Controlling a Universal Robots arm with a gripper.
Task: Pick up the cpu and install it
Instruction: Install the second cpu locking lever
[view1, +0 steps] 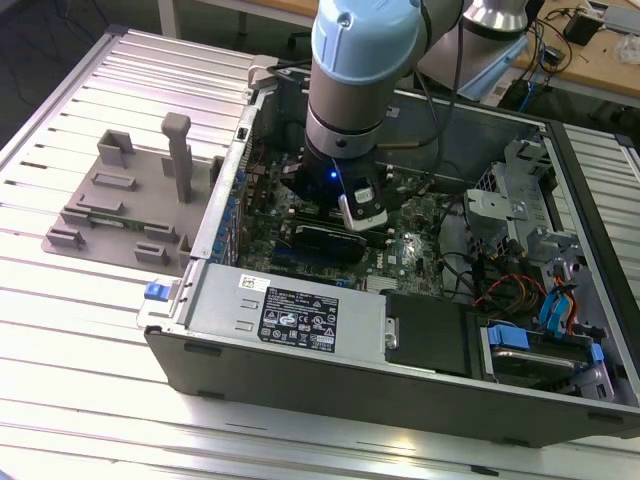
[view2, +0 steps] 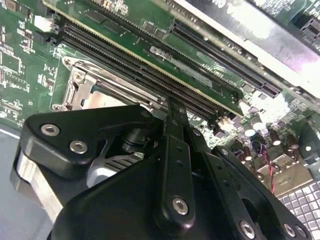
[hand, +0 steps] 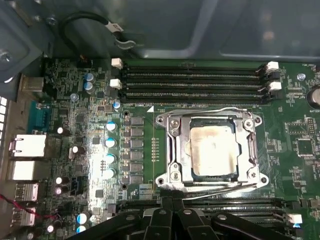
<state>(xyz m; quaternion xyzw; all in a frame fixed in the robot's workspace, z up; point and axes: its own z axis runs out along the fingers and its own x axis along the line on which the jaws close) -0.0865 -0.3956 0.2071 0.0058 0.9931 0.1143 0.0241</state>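
My black linkage gripper (hand: 172, 202) hangs over the green motherboard (hand: 90, 100), fingers together, holding nothing. The shiny silver square cpu (hand: 212, 150) sits in the metal-framed socket (hand: 172, 150), frame over its edges, so it looks installed.

An open computer case (view1: 300, 320) lies on its side on the ribbed metal counter (view1: 80, 330). A grey fixture tray (view1: 130, 205) with an upright post (view1: 178, 155) sits just beside the case, on the exterior view's left. Inside the case, a green motherboard (hand: 80, 125) carries black memory slots (hand: 192, 80). Blue drive latches (view1: 560, 310) occupy the right end.
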